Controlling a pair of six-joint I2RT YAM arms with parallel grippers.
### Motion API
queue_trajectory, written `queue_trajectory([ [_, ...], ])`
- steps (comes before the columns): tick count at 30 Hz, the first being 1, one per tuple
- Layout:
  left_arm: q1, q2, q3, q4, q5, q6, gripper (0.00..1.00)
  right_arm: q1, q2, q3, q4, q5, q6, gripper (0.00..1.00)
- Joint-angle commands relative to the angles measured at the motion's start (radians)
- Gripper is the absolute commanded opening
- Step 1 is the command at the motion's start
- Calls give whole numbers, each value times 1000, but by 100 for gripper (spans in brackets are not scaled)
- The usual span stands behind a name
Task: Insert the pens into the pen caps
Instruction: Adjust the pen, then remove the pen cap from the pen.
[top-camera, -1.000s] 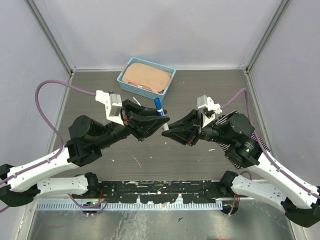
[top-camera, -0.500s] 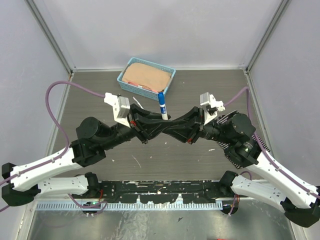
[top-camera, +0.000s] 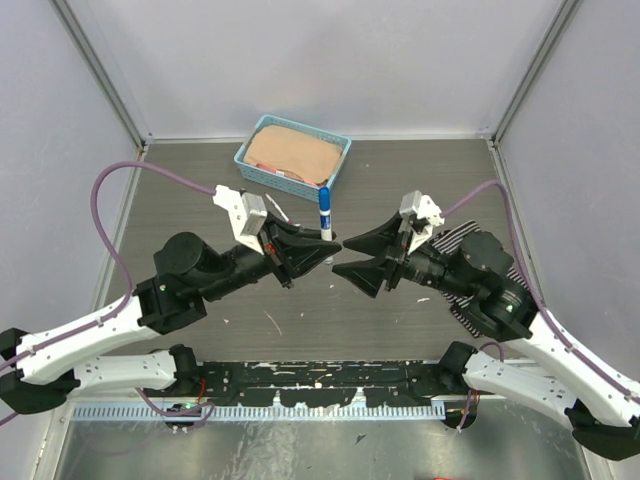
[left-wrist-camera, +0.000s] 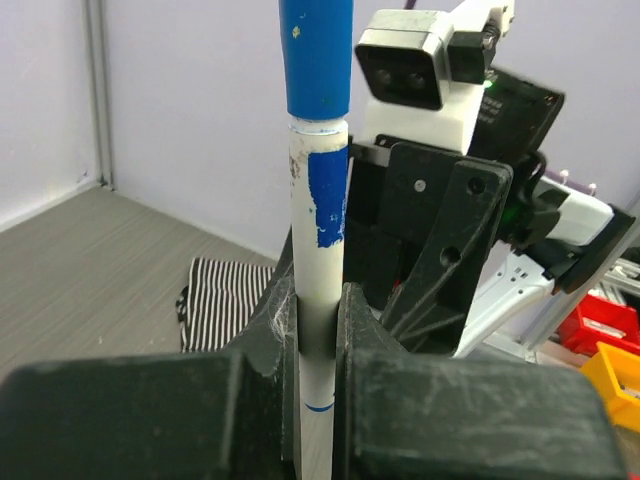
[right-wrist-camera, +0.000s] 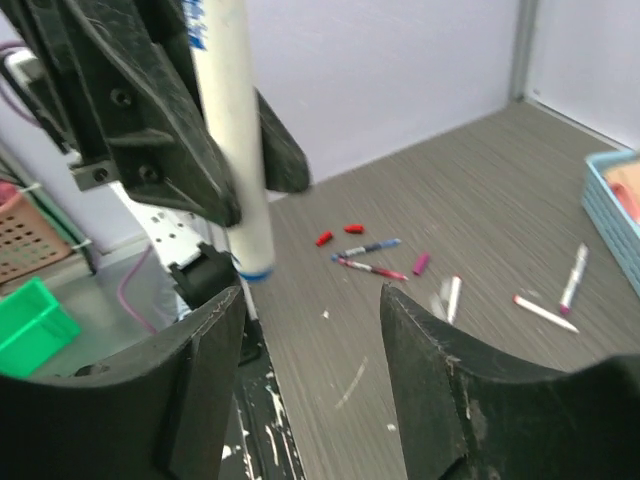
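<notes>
My left gripper (top-camera: 322, 243) is shut on a pen (top-camera: 325, 222) with a white barrel and holds it upright above the table. A blue pen cap (top-camera: 323, 195) sits on the pen's top end. In the left wrist view the barrel (left-wrist-camera: 320, 250) is clamped between the jaws (left-wrist-camera: 318, 320), with the cap (left-wrist-camera: 317, 60) above. My right gripper (top-camera: 340, 257) is open and empty, just right of the pen. In the right wrist view (right-wrist-camera: 310, 292) it faces the barrel (right-wrist-camera: 232, 150). On the table lie two red caps (right-wrist-camera: 323, 238), a magenta cap (right-wrist-camera: 420, 263) and several pens (right-wrist-camera: 372, 246).
A blue basket (top-camera: 250, 150) holding a tan object stands at the back of the table. A striped cloth (top-camera: 455, 240) lies under the right arm. A loose white pen (top-camera: 272, 207) lies near the left wrist. Grey walls close in three sides.
The two grippers had met at the pen; my right gripper has now backed off to the right with its jaws open. The left gripper still holds the capped pen.
</notes>
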Motion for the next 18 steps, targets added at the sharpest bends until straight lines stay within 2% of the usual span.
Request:
queue_trajectory([
  [1, -2, -57, 56, -165, -53, 69, 0, -2, -90, 57, -166, 201, -47, 64],
  [6, -2, -44, 77, -333, -104, 88, 0, -1, -114, 106, -151, 292, 25, 66],
  [10, -2, -33, 47, -335, -109, 71, 0, -1, -89, 157, -78, 366, 130, 67],
  [14, -3, -2, 65, -371, -112, 64, 0, -2, -23, 215, -78, 465, 210, 67],
  [18, -2, 28, 88, -397, -93, 63, 0, -1, 44, 244, -66, 477, 258, 67],
])
